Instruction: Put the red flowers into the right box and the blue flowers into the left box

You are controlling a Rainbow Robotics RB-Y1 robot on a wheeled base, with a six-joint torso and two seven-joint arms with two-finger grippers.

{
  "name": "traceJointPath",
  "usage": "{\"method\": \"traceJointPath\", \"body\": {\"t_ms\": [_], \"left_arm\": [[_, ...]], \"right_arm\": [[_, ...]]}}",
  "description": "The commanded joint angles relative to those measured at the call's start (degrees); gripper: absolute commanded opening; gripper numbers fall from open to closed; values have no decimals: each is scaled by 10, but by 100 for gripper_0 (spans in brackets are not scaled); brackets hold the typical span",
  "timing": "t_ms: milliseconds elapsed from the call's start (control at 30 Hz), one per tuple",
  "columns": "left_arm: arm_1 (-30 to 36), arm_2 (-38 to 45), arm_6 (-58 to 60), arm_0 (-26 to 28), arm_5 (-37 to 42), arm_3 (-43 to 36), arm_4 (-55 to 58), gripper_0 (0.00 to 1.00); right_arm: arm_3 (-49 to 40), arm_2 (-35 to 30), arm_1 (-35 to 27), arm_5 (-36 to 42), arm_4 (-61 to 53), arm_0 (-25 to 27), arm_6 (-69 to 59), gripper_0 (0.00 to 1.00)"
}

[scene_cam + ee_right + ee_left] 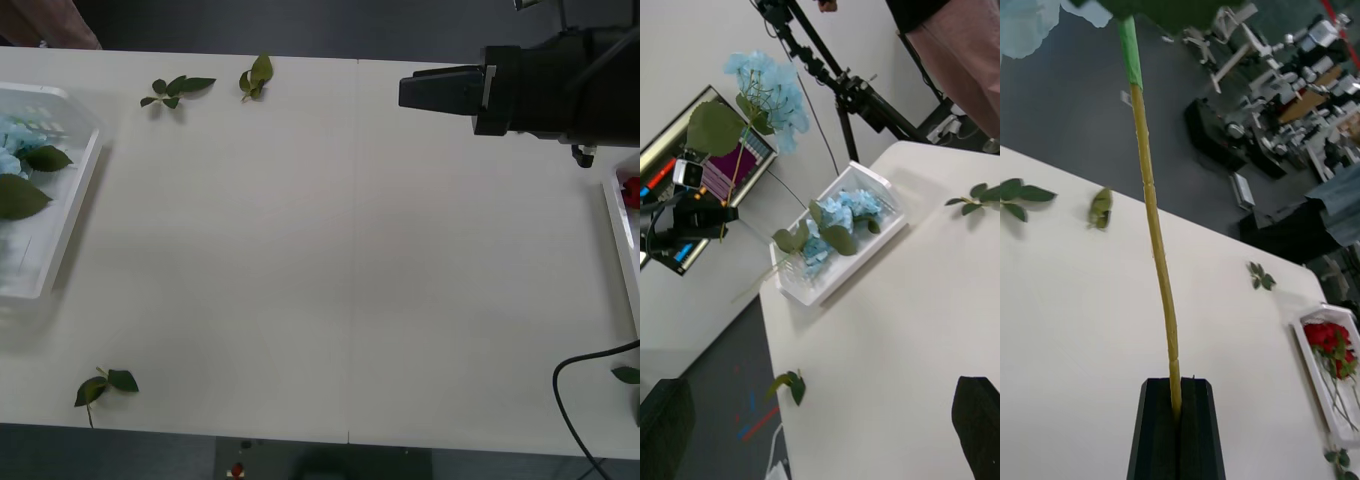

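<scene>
The left tool (1178, 420) is closed on the stem of a blue flower (767, 90), its black fingers (1157, 427) pressed together around the thin yellow-green stalk. From the right wrist view this arm is raised off the table's left side, beyond the left box, the stem rising upright from it and the pale-blue head with one big leaf at the top.

The left box (70, 215) sits at the table's left edge and holds blue flowers (836, 217) with large green leaves lying over them.

The right arm reaches level over the table's far right part, its wrist pointing toward the left side. The right tool (824, 412) stands open, its two black fingers (977, 424) wide apart and nothing between them.

The right box (622, 240) lies at the table's right edge with red flowers (1328, 343) inside, stems running along the tray.

Loose leaf sprigs are scattered on the table (340, 260): three near the far edge (178, 90), one near the near-left corner (103, 385), one at the near-right edge (627, 375).
</scene>
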Motion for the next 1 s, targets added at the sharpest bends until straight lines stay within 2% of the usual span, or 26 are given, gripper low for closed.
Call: {"method": "traceJointPath", "body": {"t_ms": [33,233,400,633,767,1000], "left_arm": [[32,6,17,-5,-2,65,11,0],[75,-6,13,-18,-2,175,14,0],[107,-43,10,-60,-4,267,15,0],[130,-116,-1,-123,-14,346,15,0],[133,-136,-10,-150,-21,386,14,0],[133,-167,-21,-180,-21,431,14,0]], "right_arm": [[-33,-16,-42,-2,-6,22,42,100],[-48,-27,-91,-2,-6,66,74,100],[-48,-42,-140,-1,-7,106,152,100],[-47,-74,-203,11,-17,169,237,100],[-22,-110,-226,70,-17,185,295,100],[49,-161,-236,163,-22,185,390,100]]}}
